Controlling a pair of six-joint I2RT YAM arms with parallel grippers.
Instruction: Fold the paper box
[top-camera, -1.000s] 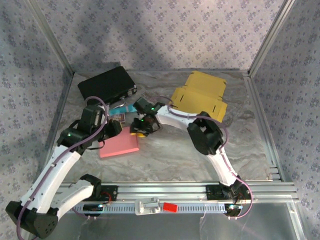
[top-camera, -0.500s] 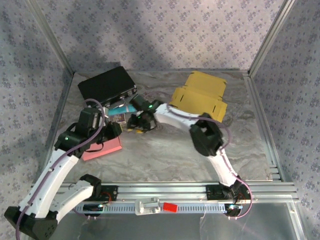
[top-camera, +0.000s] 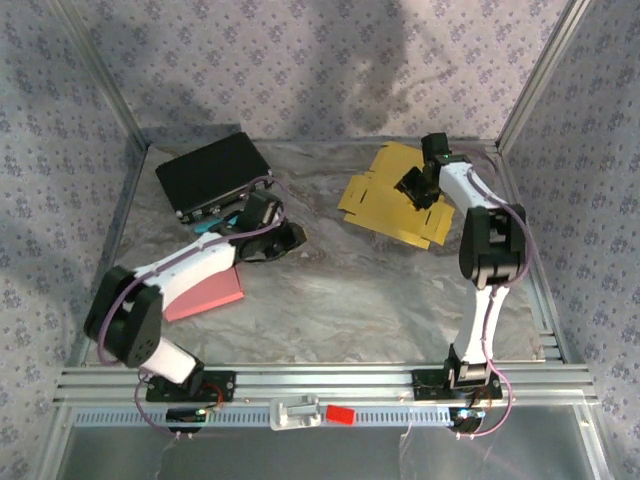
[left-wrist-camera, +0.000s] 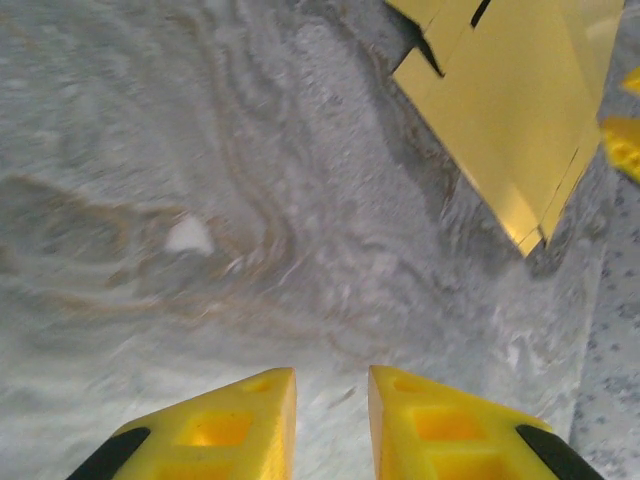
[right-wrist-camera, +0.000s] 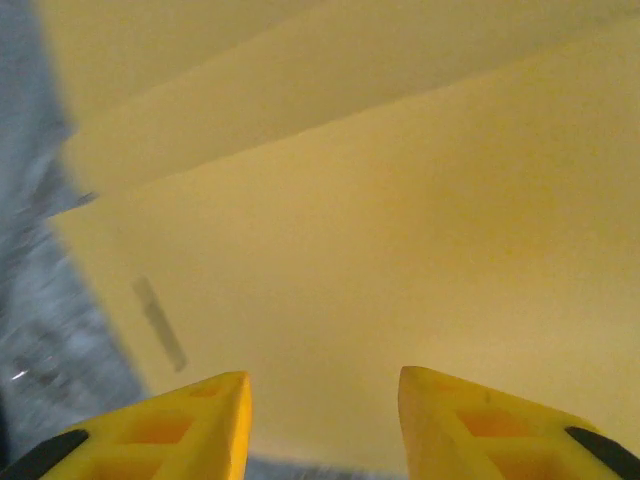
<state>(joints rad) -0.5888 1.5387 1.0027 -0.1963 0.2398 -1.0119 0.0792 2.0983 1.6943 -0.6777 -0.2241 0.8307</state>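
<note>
The yellow paper box (top-camera: 385, 205) lies flat and unfolded at the back right of the table. My right gripper (top-camera: 410, 187) hovers right over it, open, and its wrist view has the yellow sheet (right-wrist-camera: 350, 230) under the spread fingertips (right-wrist-camera: 323, 385) with nothing between them. My left gripper (top-camera: 290, 238) is at mid-table, left of the box, pointing towards it. Its fingers (left-wrist-camera: 332, 380) stand a little apart over bare table, holding nothing. The box's near corner (left-wrist-camera: 510, 110) shows at the upper right of the left wrist view.
A black case (top-camera: 212, 172) sits at the back left, with a teal item (top-camera: 215, 222) in front of it. A pink pad (top-camera: 205, 295) lies under the left arm. Patterned walls and metal rails (top-camera: 320, 378) enclose the table.
The right arm swung from mid-table out to the yellow box at the back right. The left arm stretched right, past the pink pad, which slid left earlier and now lies still.
</note>
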